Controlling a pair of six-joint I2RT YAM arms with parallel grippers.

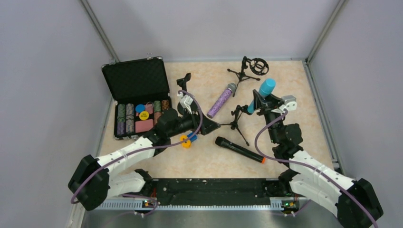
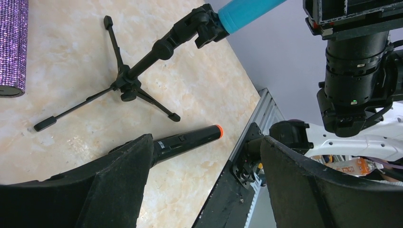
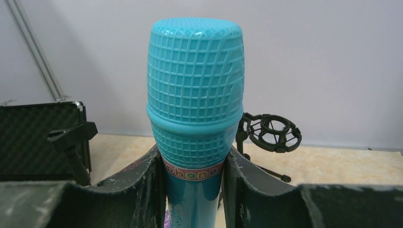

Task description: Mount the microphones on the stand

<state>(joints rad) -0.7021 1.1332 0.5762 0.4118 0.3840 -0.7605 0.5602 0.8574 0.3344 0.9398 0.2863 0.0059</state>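
Observation:
My right gripper (image 1: 262, 102) is shut on the light-blue microphone (image 1: 266, 89) just below its grille (image 3: 195, 95) and holds it tilted. The mic's lower end (image 2: 247, 10) sits in the clip of the middle tripod stand (image 1: 236, 116), which also shows in the left wrist view (image 2: 128, 80). The glittery purple microphone (image 1: 221, 100) lies on the table left of that stand. The black microphone with the orange end (image 1: 240, 149) lies in front of it and shows in the left wrist view (image 2: 187, 141). My left gripper (image 1: 209, 126) is open and empty, just left of the stand's feet.
A stand with a round shock mount (image 1: 252, 69) stands at the back. Another clip stand (image 1: 184, 80) stands by the open poker-chip case (image 1: 138, 97). A small orange-and-blue object (image 1: 187, 140) lies under my left arm. Walls close in the table.

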